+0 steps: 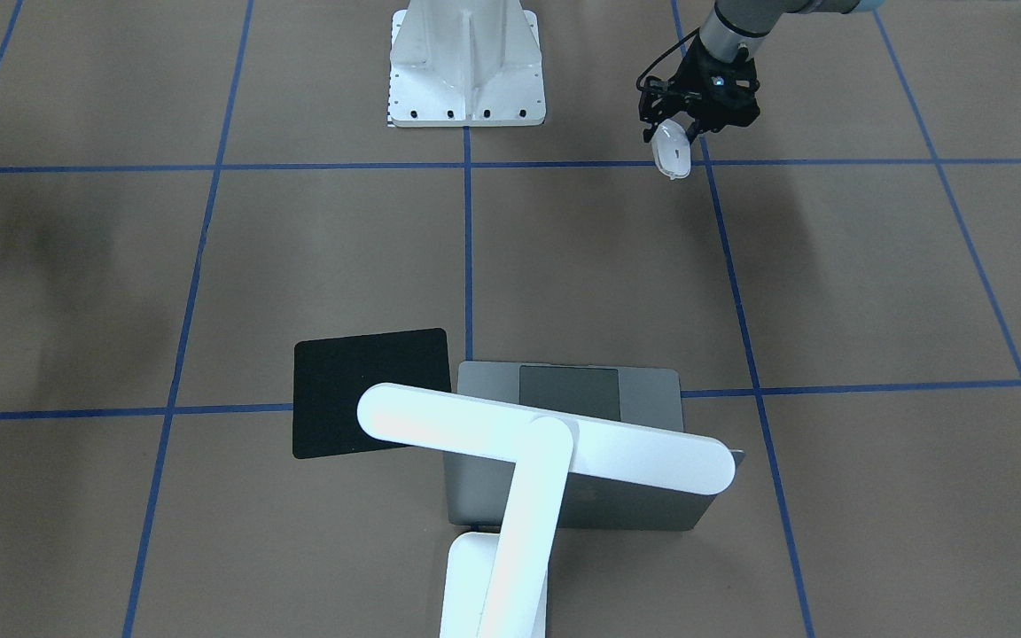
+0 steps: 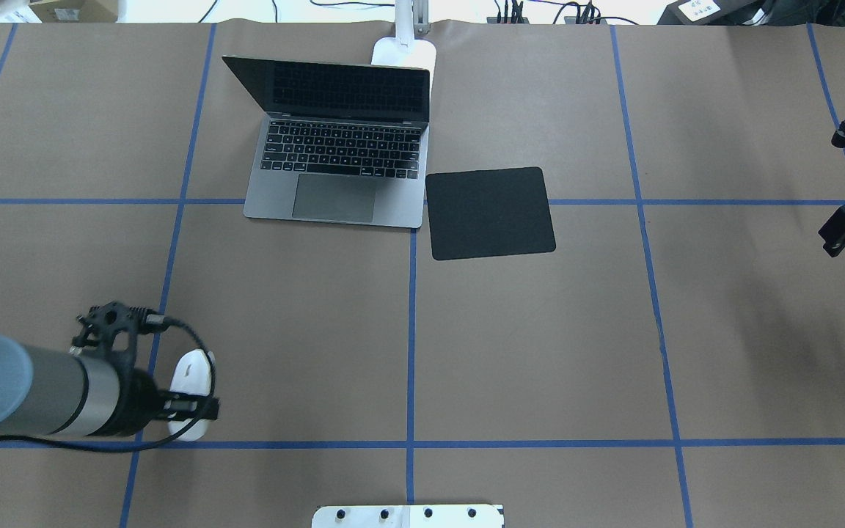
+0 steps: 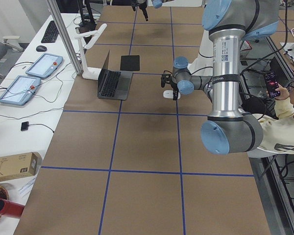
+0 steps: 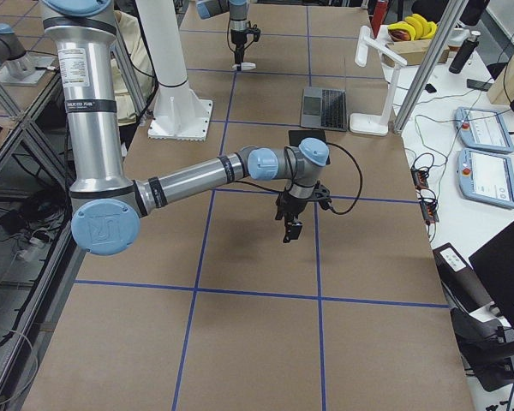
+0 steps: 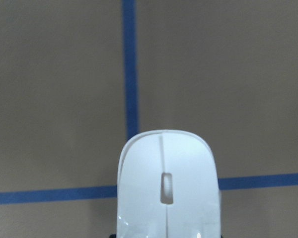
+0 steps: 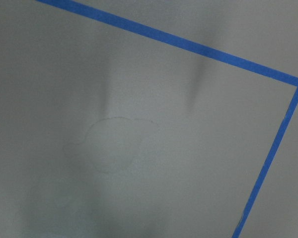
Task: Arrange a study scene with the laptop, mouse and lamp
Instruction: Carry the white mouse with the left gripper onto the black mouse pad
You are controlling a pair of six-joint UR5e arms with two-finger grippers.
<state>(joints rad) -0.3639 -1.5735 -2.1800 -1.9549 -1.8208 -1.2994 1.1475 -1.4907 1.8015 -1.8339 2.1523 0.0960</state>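
My left gripper [image 2: 191,405] is shut on the white mouse [image 2: 189,378] near the table's near-left part, low over the brown surface. The mouse fills the bottom of the left wrist view [image 5: 166,188] and also shows in the front view [image 1: 673,149]. The grey laptop [image 2: 334,165] stands open at the far middle, and its lid back shows in the front view [image 1: 635,509]. The white lamp [image 1: 546,443] stands behind the laptop, with its base [image 2: 404,51] at the far edge. My right gripper [image 2: 844,231] hangs at the right edge, empty; its jaws stand wide open.
A flat black square pad [image 2: 490,213] lies just right of the laptop. The white bolted pedestal [image 1: 466,66] stands at the robot's side of the table. Blue tape lines cross the brown surface. An operator sits beside the table in the left side view [image 3: 284,127].
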